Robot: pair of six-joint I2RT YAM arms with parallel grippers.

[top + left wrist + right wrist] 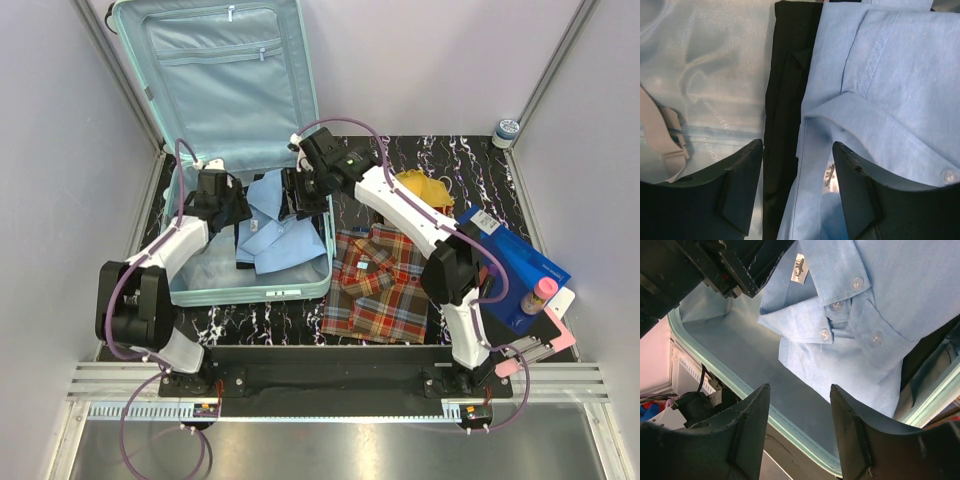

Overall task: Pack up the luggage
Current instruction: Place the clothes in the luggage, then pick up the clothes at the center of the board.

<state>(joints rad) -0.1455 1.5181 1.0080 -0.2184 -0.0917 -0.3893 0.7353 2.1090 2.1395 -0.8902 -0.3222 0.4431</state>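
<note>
Black marbled table [250, 322], pale walls on three sides. Luggage [250, 292] lies open at the far left of the table: base flat, lid [200, 90] propped against the far wall, so shell and lid together run near-to-far.

Contents: folded blue shirt [283, 222] in the right half of the base, on top of a black garment [787, 100] whose edge shows along the shirt's left side. Left half of the base is bare lining (best open room for the next piece).

Left gripper [797, 155]: jaws apart, nothing between them, hanging just above the line where black garment meets blue shirt. Right gripper [800, 400]: jaws apart too, empty, above the base close to its mint rim, the shirt's collar just beyond.

Not yet packed, by my reading: plaid shirt [378, 285] flat on the table just beside the luggage's right wall; yellow cloth [425, 190] farther back; blue box [510, 262] at the right edge.

Relation that matters: the plaid shirt lies right of and nearer than the right gripper, long axis roughly near-to-far, parallel to the luggage wall. The right arm is clearly the nearer one. Likely next: that arm stays over the luggage. Watch the raised rim between shirt and base; the cloth must clear it. The right forearm crosses above the yellow cloth, so room is tight there.
</note>
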